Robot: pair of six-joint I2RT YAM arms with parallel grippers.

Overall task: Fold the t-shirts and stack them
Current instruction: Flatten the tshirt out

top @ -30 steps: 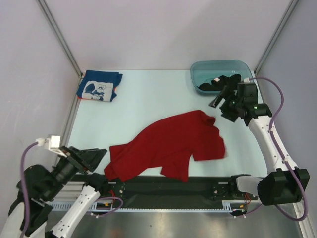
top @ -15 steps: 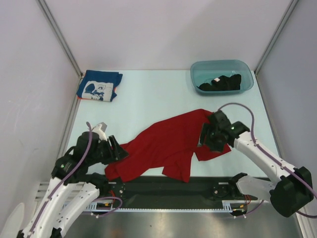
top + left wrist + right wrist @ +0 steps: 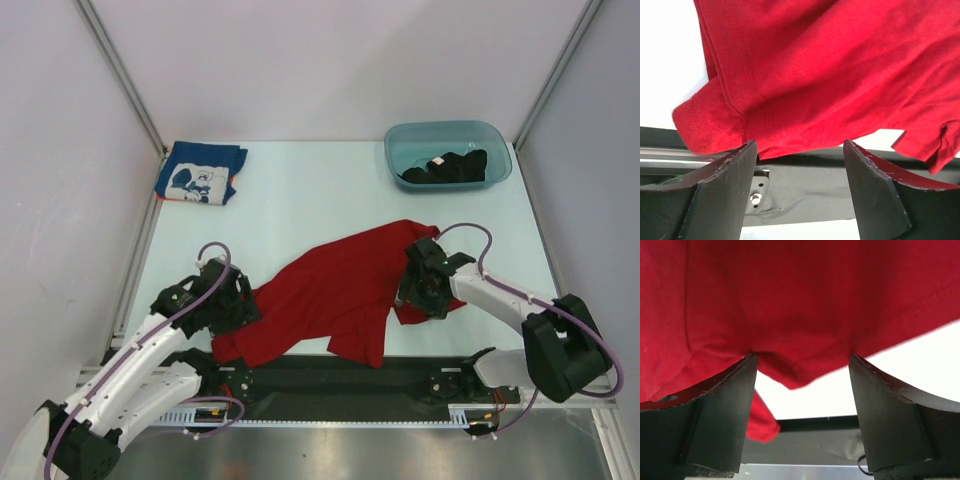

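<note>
Both left fingers (image 3: pixel 720 190) and right fingers (image 3: pixel 715 410) wide apart, empty; red t-shirt (image 3: pixel 330 295) partly cut off.

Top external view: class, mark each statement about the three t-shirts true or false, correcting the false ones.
1. The red t-shirt lies unfolded on the table. True.
2. The blue t-shirt sits in the teal tub. False: it lies folded at the table's far left corner.
3. The black t-shirt is in the tub. True.
4. The left hand and right hand are shut. False: both are open, at the red t-shirt's opposite ends.
</note>
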